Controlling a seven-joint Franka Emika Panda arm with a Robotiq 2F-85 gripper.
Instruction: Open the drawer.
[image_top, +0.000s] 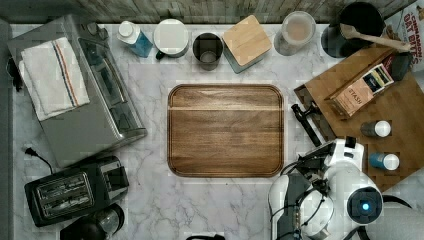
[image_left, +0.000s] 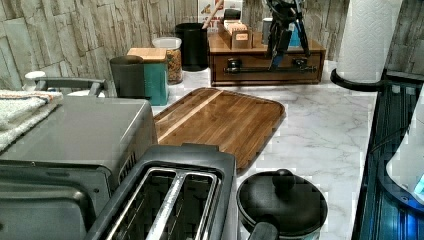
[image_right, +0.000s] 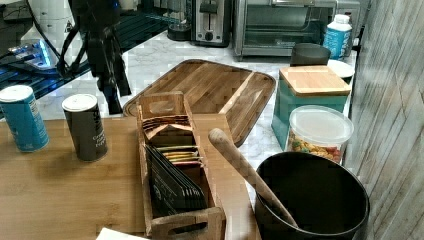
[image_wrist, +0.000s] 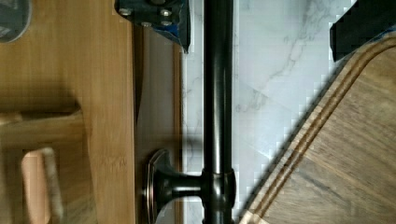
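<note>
A marble kitchen counter holds a low wooden stand (image_left: 266, 60) at the back, just right of centre in the left view, against the stone wall. Its drawer (image_left: 265, 70) sits in the front face, and in the top view appears shut. A long thin black bar handle (image_left: 270, 70) runs across the front, held off the wood by two posts.

The robot's gripper (image_left: 281, 37) hangs down over the handle, a little right of its middle in the left view. In the wrist view the gripper (image_wrist: 261, 25) straddles the bar handle (image_wrist: 217, 107): one finger (image_wrist: 159, 16) sits on the drawer side, between bar and wood, the other (image_wrist: 362, 25) on the counter side. The fingers stand wide apart and neither touches the bar, so the hand holds nothing. This placement seems chosen so the fingers can close on the bar and draw it outward.

In front of the drawer lies a rounded walnut tray (image_top: 225, 130), near but not touching the handle; it may limit how far the drawer can slide. On top of the stand are a wooden tea box (image_right: 172, 165) and two small canisters (image_right: 52, 122), which would stay put because only the drawer moves.
</note>
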